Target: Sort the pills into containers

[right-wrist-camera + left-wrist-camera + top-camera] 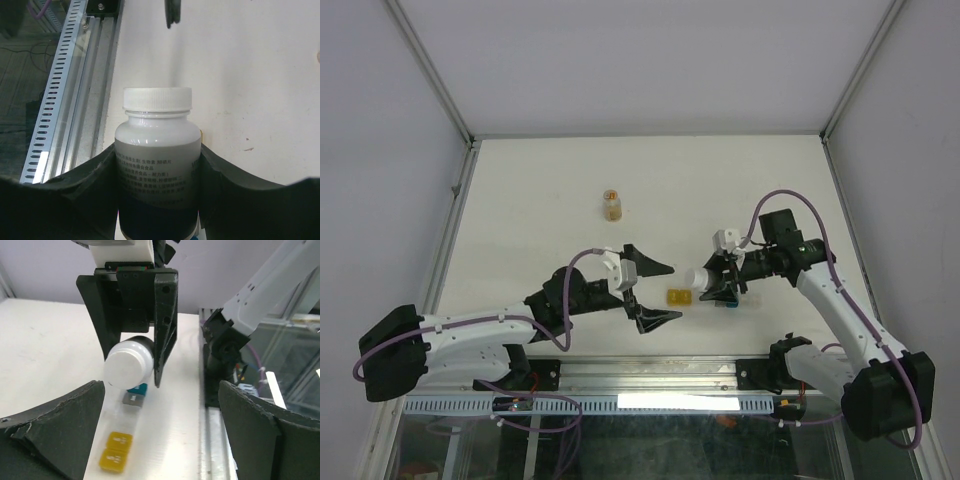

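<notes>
right claw (722, 283) clamped on pill bottle (698, 277) body; left claw (674, 291) spread wide, empty.
container strip (119, 441) lies on the surface just below the held bottle's cap (127, 368): judged light, stiff, skid-prone; best pinched across its narrow sides.

Top view: bright, even, diffuse light from overhead. The counter (520, 200) reads clean white, without glare. Shadows beneath both arms are faint and soft-edged. A bright strip of reflection lies on the rail (670, 401) along the counter's near edge.

Left wrist view: the left arm's fingers (50, 430) are near-black and blurred, with little surface detail. The cap of the white bottle (128, 371) is close to overexposed.

Right wrist view: the bottle is sharp, its label print too small to read. The right arm's fingers (240, 200) are dark and soft. The counter behind is washed out.
</notes>
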Motion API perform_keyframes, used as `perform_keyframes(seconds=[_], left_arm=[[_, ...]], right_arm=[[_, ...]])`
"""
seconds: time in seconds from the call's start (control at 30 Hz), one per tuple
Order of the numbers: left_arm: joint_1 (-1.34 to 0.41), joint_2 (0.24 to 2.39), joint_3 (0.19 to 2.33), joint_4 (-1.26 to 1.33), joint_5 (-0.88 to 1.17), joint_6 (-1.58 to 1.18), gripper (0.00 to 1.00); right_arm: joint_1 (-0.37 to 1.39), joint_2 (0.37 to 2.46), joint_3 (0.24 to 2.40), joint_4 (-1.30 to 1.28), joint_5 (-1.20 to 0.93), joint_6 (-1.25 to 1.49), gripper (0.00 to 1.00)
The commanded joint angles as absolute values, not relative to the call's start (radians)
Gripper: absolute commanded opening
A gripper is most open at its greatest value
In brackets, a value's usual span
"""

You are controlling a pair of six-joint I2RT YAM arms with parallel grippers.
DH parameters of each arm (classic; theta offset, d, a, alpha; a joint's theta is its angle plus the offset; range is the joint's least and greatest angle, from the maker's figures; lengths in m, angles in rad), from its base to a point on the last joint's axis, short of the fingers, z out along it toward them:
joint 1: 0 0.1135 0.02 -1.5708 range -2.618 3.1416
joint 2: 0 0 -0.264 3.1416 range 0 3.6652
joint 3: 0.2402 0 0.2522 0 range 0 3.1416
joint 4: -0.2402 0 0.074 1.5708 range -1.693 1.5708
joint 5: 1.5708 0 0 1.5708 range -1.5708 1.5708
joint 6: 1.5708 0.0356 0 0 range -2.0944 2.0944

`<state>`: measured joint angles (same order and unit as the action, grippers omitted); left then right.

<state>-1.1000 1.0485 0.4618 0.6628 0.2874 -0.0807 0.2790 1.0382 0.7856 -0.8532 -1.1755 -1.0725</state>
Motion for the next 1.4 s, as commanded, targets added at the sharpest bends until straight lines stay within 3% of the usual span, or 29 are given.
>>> perform_keyframes(seconds=[0.0, 0.27, 0.5, 1.37], left_arm=[[-1.099, 1.1, 0.435, 0.88, 0.337, 0.192, 0.99], [-1.073, 1.187, 0.439, 0.98, 0.293, 0.222, 0.95], [-1.058, 1.278, 0.489, 0.963, 0.36, 0.211, 0.77], [-1.035, 1.372, 0.566, 0.964, 0.421, 0.152, 0.42]], right_arm=[[0.278, 0.986, 0.807, -0.874, -1.238, -1.13, 0.0], [0.305, 1.017, 0.825, -0.918, -1.239, -1.183, 0.0], [0.307, 1.027, 0.825, -0.918, -1.23, -1.184, 0.0], [0.308, 1.034, 0.822, -0.91, -1.229, -1.17, 0.0]])
